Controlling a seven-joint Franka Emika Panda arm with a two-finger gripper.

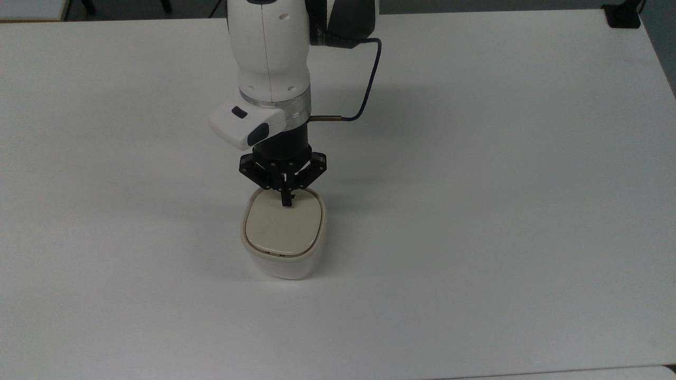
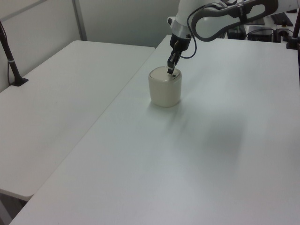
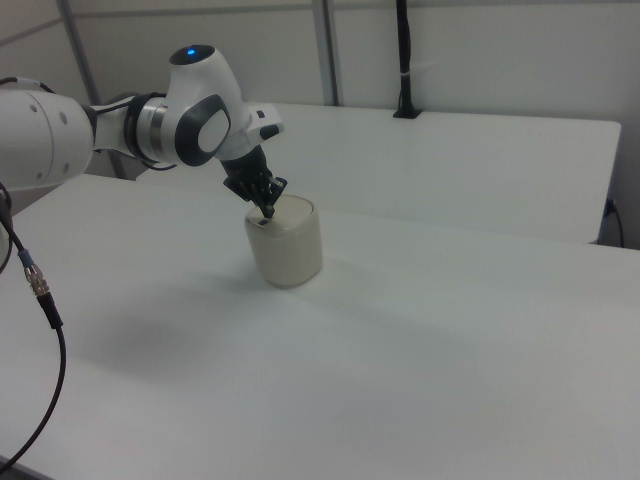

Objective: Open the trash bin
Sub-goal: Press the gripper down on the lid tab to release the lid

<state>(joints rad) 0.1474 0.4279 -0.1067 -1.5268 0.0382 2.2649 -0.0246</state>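
Top view: the bin (image 1: 284,237) sits mid-table (image 1: 475,211). The gripper (image 1: 287,201), jaws together, touches the lid (image 1: 282,228) at its 12 o'clock edge.

Left view: gripper (image 2: 170,71) tips meet the bin (image 2: 164,89) top.

Right view: same, gripper (image 3: 267,211) on bin (image 3: 286,243).

The worktop (image 1: 475,211) lies bare on every side of the trash bin (image 1: 283,248), so there is free room to come at the bin from the top view's left, right and bottom. The one obstacle on the surface is the bin itself. Above its far edge the end effector (image 1: 287,201) stands with fingers closed together, tip down on the lid (image 1: 282,229), and the arm (image 1: 269,63) fills the space behind it. A black cable (image 1: 369,84) loops at the top view's right of the arm.
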